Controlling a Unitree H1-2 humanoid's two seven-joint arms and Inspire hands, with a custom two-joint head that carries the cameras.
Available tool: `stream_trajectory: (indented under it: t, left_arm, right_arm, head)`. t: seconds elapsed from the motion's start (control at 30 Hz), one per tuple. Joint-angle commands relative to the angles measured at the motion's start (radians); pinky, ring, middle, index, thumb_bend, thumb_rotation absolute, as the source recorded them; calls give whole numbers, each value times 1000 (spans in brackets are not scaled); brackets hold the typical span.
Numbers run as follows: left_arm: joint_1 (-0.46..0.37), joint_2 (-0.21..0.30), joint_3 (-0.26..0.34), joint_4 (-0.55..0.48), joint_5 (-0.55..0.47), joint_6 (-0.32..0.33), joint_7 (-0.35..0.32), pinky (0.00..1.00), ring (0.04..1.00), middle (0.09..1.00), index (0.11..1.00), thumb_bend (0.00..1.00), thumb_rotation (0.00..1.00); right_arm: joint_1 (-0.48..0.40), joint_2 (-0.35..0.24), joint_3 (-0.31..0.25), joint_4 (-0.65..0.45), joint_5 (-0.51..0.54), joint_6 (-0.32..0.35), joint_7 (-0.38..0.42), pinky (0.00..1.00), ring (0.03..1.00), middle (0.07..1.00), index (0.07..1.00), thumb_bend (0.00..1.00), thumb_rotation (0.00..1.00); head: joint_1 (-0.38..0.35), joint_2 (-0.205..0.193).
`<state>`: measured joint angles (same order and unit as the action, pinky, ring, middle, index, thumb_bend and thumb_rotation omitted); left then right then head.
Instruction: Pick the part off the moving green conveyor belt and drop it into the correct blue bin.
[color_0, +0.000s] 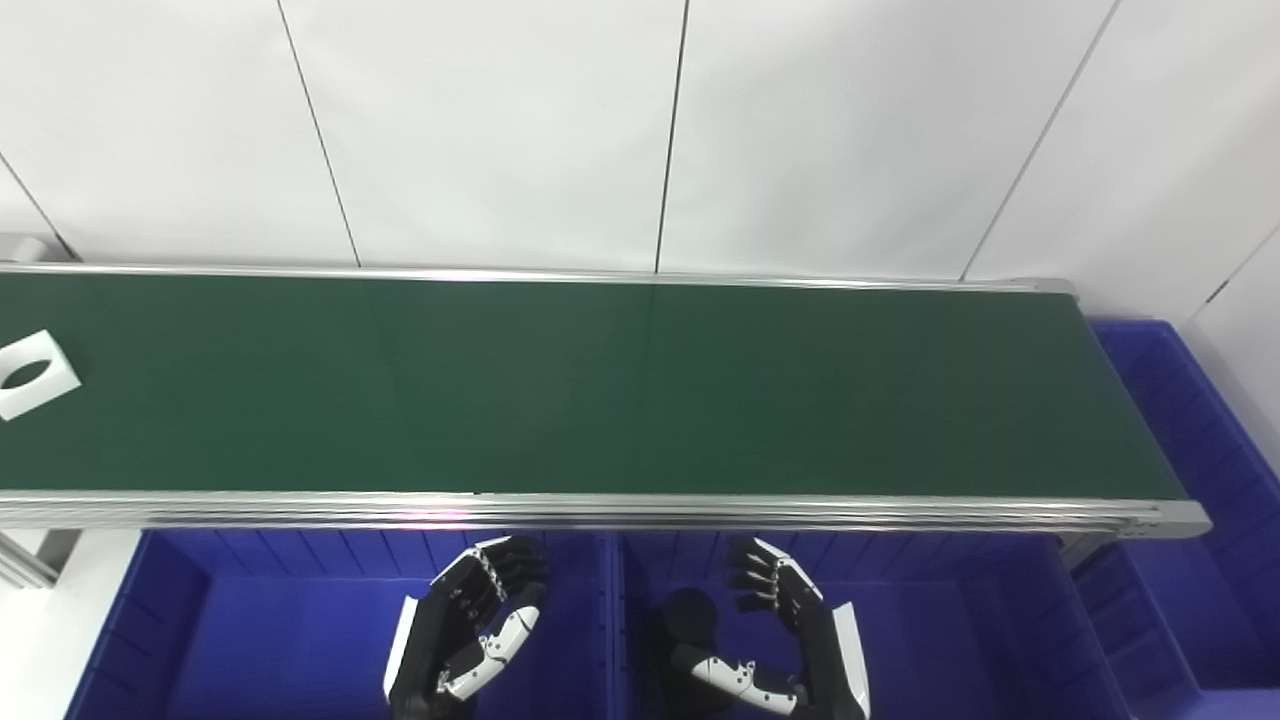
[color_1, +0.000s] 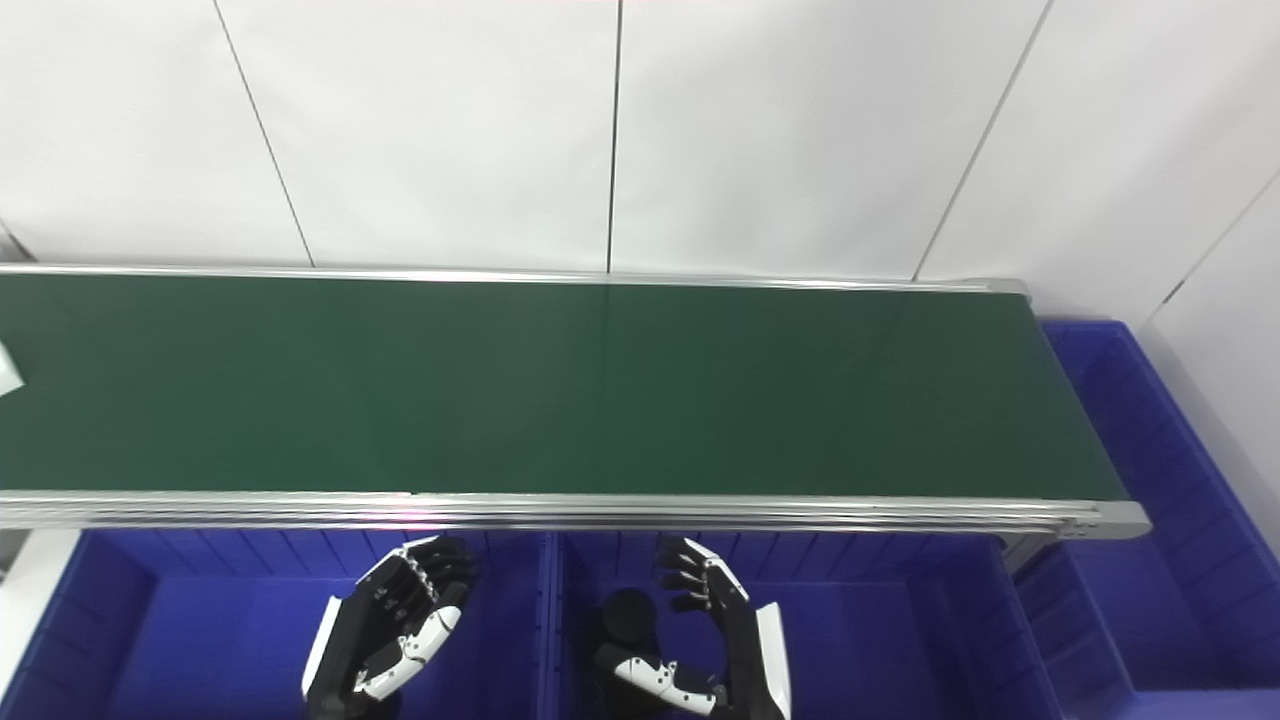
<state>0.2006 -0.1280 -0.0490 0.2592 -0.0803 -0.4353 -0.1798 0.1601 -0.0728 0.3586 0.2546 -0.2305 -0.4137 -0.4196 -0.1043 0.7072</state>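
Observation:
A white flat square part with a round hole (color_0: 30, 373) lies on the green conveyor belt (color_0: 600, 385) at the far left edge; only its corner (color_1: 6, 370) shows in the right eye view. My left hand (color_0: 465, 625) is open and empty, hovering over the left blue bin (color_0: 250, 640) below the belt's near rail. My right hand (color_0: 790, 630) is open and empty over the middle blue bin (color_0: 950, 640). A black round object (color_0: 690, 612) lies in that bin beside the right hand's thumb.
A third blue bin (color_0: 1190, 420) stands past the belt's right end. A silver rail (color_0: 600, 512) runs along the belt's near edge above the bins. A white panelled wall (color_0: 640, 130) is behind the belt.

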Motion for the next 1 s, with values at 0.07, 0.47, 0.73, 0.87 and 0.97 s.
stream_trajectory:
  t: [0.07,0.47,0.73,0.87,0.97]
  left_arm:
    - [1,-13,-2,-21,7,-35,-6,656,625,640,640,442,0]
    - [3,-39,-33,23,53,-35,23,648,626,643,637,542,0]
    - [-19,-46,-58,85,89,-35,69,669,634,638,632,613,0]
    - [-30,-44,-70,104,87,-35,74,692,640,636,628,626,0]
    - [-36,-45,-79,114,94,-35,90,699,631,630,619,663,0]
  right_arm:
    - [-6,0,9,-30,-6,-56,-24,591,674,725,756,649,0]
    - [6,-50,17,-20,68,-56,7,596,674,733,767,610,0]
    - [-16,-73,27,36,111,-56,20,590,669,737,768,583,0]
    - [-22,-79,25,59,126,-56,33,600,675,739,770,582,0]
    - [-24,-76,14,70,146,-56,53,578,661,724,761,587,0]
  head:
    - [13,-1]
    - [310,-118]
    - [404,-231]
    - [433,-260]
    - [450,-272]
